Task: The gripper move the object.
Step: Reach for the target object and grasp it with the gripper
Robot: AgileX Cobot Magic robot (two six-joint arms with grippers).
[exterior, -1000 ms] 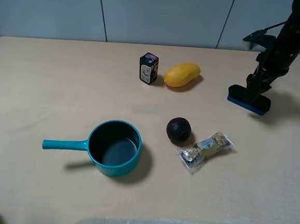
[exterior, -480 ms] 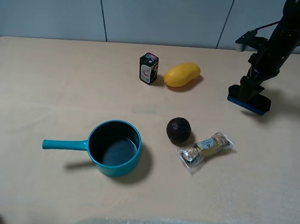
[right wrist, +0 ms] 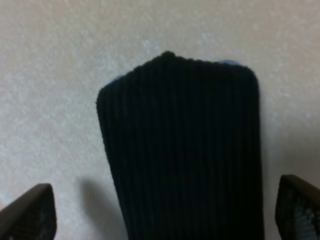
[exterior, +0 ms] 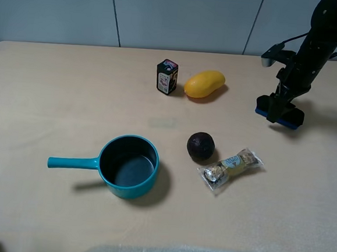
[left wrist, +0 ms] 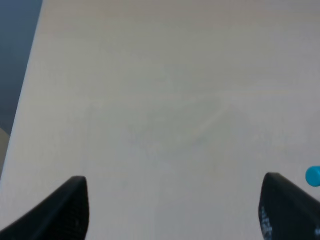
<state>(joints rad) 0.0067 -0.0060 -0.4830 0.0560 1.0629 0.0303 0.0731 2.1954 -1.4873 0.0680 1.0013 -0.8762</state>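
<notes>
The left gripper (left wrist: pixel 175 212) is hanging spread wide and empty over the bare table (left wrist: pixel 150 100), while at the far right, past the teal saucepan (exterior: pixel 128 167) and the yellow mango (exterior: pixel 204 84), the right gripper (exterior: pixel 278 110) is straddling the object (exterior: pixel 291 118), its fingers (right wrist: pixel 27 215) standing wide apart and gripping nothing.

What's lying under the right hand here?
A board eraser, black felt up, blue base just peeking out, on the table. The open right hand straddles it; the eraser's underside is hidden.
</notes>
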